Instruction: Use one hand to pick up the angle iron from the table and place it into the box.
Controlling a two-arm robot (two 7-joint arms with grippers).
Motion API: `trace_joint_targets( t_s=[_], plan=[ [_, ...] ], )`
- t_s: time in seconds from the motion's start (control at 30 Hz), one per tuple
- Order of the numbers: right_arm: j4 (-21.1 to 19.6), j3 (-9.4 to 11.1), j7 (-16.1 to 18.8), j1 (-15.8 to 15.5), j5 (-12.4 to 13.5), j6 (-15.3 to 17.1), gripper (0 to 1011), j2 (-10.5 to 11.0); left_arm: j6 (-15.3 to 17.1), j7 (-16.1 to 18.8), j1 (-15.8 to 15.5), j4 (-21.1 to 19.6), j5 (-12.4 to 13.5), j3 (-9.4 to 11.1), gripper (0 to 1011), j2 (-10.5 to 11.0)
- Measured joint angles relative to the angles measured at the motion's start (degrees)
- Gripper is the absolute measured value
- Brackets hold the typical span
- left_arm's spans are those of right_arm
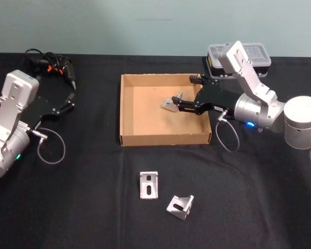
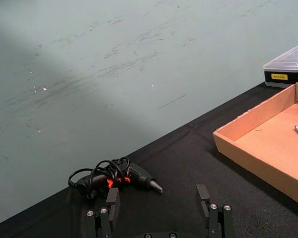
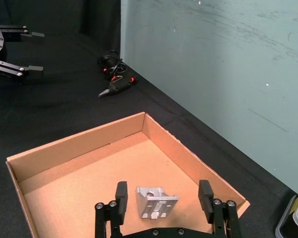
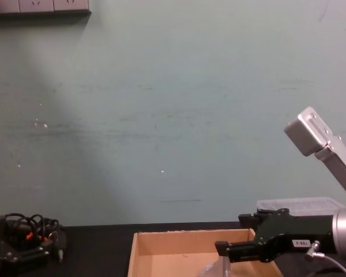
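The fingers (image 2: 112, 204) of the left gripper (image 2: 158, 197) stand wide apart with nothing between them. This gripper is held over the left side of the table (image 1: 93, 207), well apart from the box. Beyond it, near the table's far left edge, lies a corded power tool (image 1: 54, 66) with its cable bundled against it. At the middle sits the box (image 1: 125, 111), and one angle iron (image 3: 156, 201) lies inside it, toward the far right part. The right gripper (image 3: 163, 192) reaches in over the box's right wall. Its fingers are spread on either side of that angle iron with a gap on both sides, so they grip nothing. In front of the box, on the bare table, rest a second angle iron (image 1: 149, 185) and, just to its right and nearer the robot, a third angle iron (image 1: 180, 206). Behind the right arm, by the table's far edge, stands a black case with a clear lid (image 1: 243, 57).
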Motion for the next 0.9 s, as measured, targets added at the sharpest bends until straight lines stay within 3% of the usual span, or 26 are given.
trace_joint_targets(
  t_s=[0.2, 0.43, 0.53, 0.73, 0.77, 0.9],
  plan=[
    [-0.49, 0.87, 0.06, -0.54, -0.07, -0.02, 1004, -0.06, 0.0, 0.0, 0.0, 0.0, 0.0, 0.0, 1000, 0.0],
    [-4.09, 3.16, -0.75, -3.0, 1.28, 0.07, 1004, 0.65, 0.0, 0.0, 0.0, 0.0, 0.0, 0.0, 1000, 0.0],
    [-7.75, 4.62, -1.29, -5.02, 2.47, 0.44, 1004, 1.75, 0.0, 0.0, 0.0, 0.0, 0.0, 0.0, 1000, 0.0],
    [-19.1, 8.29, -2.18, -11.38, 6.3, 2.67, 1004, 5.7, 0.0, 0.0, 0.0, 0.0, 0.0, 0.0, 1000, 0.0],
    [-19.1, 8.29, -2.18, -11.38, 6.3, 2.67, 1004, 5.7, 0.0, 0.0, 0.0, 0.0, 0.0, 0.0, 1000, 0.0],
    [-26.47, 10.27, -1.76, -16.39, 9.56, 4.66, 1004, 9.35, 0.0, 0.0, 0.0, 0.0, 0.0, 0.0, 1000, 0.0]
  ],
)
